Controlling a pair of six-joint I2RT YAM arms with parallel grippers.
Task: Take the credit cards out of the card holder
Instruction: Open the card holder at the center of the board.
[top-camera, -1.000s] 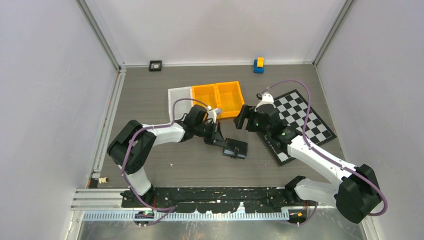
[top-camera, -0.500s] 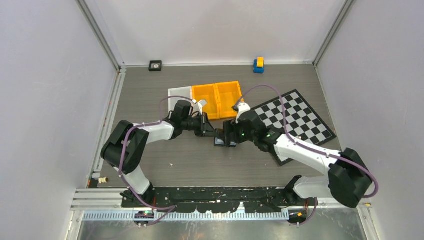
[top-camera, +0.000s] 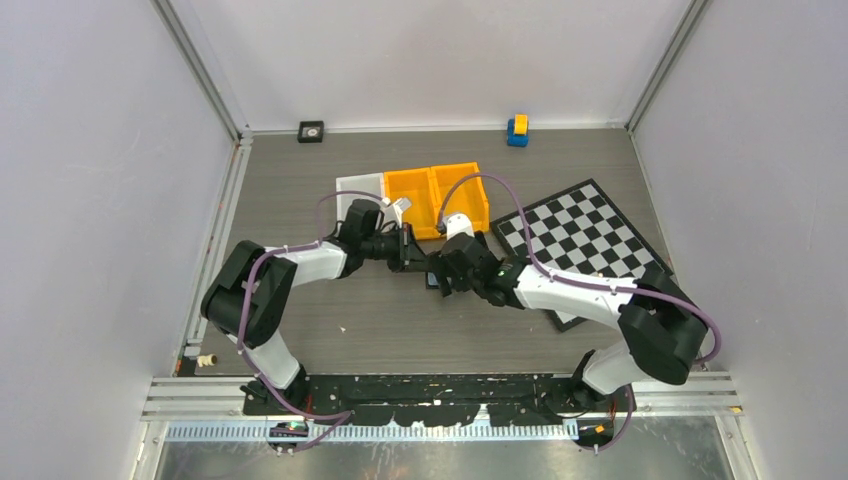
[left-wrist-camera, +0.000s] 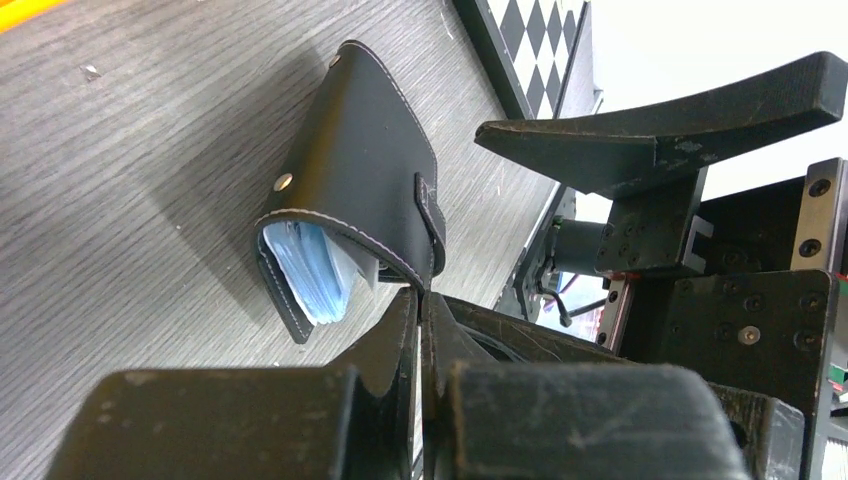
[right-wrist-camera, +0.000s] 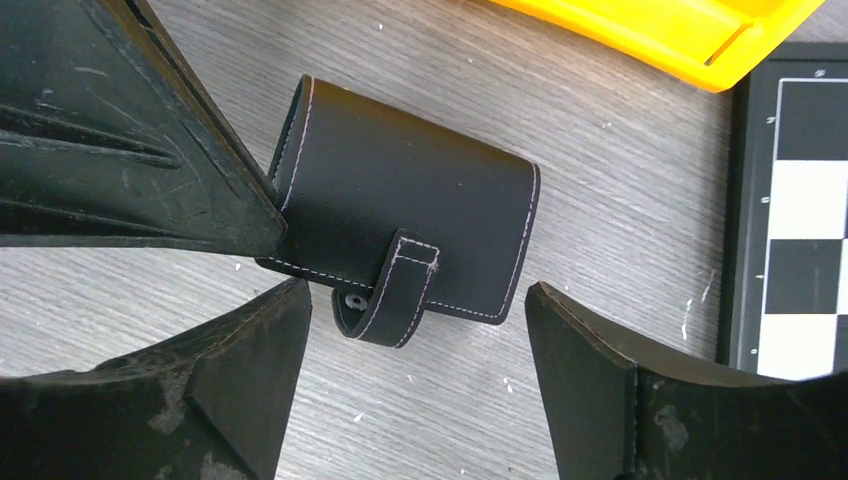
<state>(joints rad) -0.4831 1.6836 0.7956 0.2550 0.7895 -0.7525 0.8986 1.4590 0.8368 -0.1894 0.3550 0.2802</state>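
Although the card holder (top-camera: 437, 276) is gripped, you have no credit cards out yet: none shows outside it in any view. It sits at the centre of the top view, just below the orange bins (top-camera: 437, 195), folded, its strap tab (right-wrist-camera: 395, 290) undone. Your left gripper (left-wrist-camera: 420, 300) pinches its edge, fingers together on the leather. Your right gripper (right-wrist-camera: 415, 305) straddles it, fingers apart, touching nothing. Pale blue sleeves (left-wrist-camera: 315, 270) peek from the open side, so all the pulling is left
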